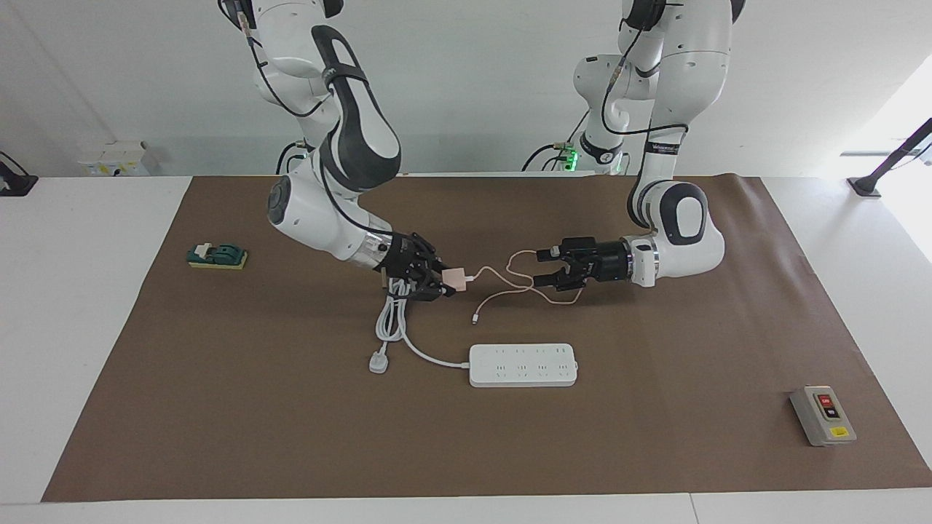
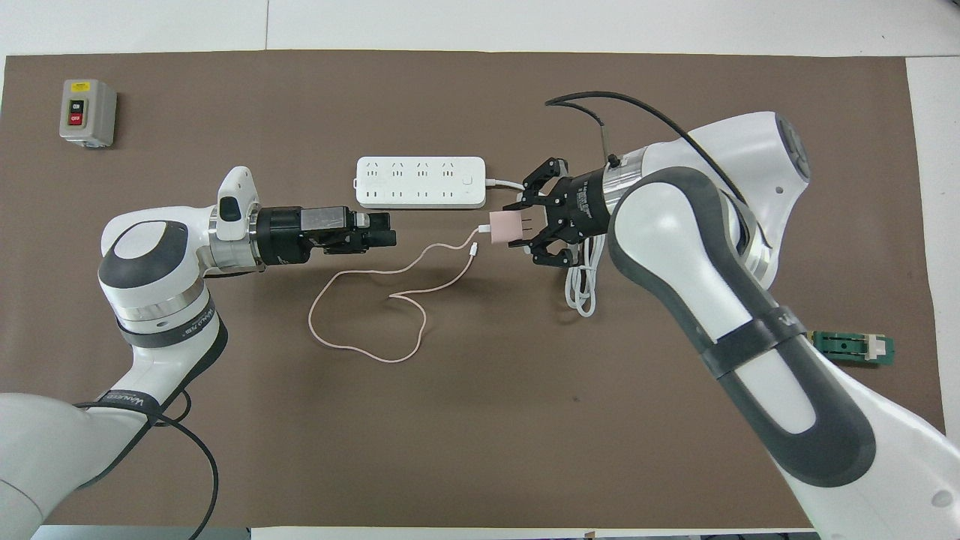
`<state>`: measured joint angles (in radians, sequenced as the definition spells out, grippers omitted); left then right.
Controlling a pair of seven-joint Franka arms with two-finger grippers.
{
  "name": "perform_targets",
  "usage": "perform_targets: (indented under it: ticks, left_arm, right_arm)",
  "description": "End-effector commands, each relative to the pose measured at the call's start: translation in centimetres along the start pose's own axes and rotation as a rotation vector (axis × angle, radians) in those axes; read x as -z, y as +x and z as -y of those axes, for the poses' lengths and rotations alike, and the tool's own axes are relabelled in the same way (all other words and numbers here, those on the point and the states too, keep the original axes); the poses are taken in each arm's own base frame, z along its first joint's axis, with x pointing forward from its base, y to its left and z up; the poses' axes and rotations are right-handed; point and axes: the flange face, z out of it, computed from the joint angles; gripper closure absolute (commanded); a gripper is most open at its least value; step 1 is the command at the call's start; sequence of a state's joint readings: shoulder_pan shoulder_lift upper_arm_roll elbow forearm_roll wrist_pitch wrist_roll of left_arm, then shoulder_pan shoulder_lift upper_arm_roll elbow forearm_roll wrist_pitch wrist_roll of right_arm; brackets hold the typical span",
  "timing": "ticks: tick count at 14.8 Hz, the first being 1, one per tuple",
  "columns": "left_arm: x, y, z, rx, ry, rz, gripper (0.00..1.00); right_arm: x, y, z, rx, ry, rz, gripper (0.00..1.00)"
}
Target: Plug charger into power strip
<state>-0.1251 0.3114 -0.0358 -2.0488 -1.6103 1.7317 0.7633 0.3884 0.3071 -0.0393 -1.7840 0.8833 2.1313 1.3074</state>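
My right gripper [image 1: 445, 281] is shut on the pale pink charger [image 1: 456, 276] and holds it well above the mat, over the coiled white cord [image 1: 393, 313]. In the overhead view the charger [image 2: 504, 226] sits in the right gripper [image 2: 523, 225] beside the power strip's cord end. The thin pink cable [image 1: 520, 290] trails from it in loops under my left gripper [image 1: 541, 268]. The white power strip [image 1: 523, 364] lies flat, farther from the robots than both grippers; it also shows in the overhead view [image 2: 420, 181]. My left gripper [image 2: 388, 229] is open and empty, level above the mat.
The strip's white three-pin plug [image 1: 378, 362] lies beside the strip. A grey box with red and black buttons [image 1: 823, 415] sits at the left arm's end. A small green block [image 1: 216, 255] lies at the right arm's end.
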Motion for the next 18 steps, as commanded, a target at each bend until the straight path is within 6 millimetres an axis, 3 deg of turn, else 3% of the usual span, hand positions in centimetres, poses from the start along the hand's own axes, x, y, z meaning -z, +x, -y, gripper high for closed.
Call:
perform_targets:
  ticks: [1, 2, 7, 10, 12, 18]
  left_arm:
    - [0.0, -0.5, 0.3, -0.019, 0.005, -0.014, 0.0]
    - [0.0, -0.5, 0.4, -0.019, 0.005, -0.014, 0.0]
    - [-0.1, -0.5, 1.2, -0.046, 0.003, -0.015, 0.0]
    - [-0.5, -0.6, 2.7, -0.045, -0.016, -0.01, 0.0]
    - [-0.6, -0.6, 3.4, -0.051, -0.02, -0.011, 0.0]
    - [-1.3, -0.8, 3.1, -0.058, -0.027, -0.002, 0.0]
  right_arm:
    - [-1.8, -1.0, 0.1, -0.009, 0.006, 0.004, 1.0]
    - [-2.5, -2.3, 0.1, -0.011, 0.011, 0.003, 1.0]
    - [-5.2, -4.3, -0.7, -0.02, -0.007, -0.005, 1.0]
    - [-4.9, -6.5, 1.4, -0.058, 0.019, 0.005, 1.0]
    - [-5.4, -7.4, 1.8, -0.051, 0.023, 0.009, 1.0]
    - [-8.1, -6.8, 1.9, -0.057, 0.023, -0.006, 1.0]
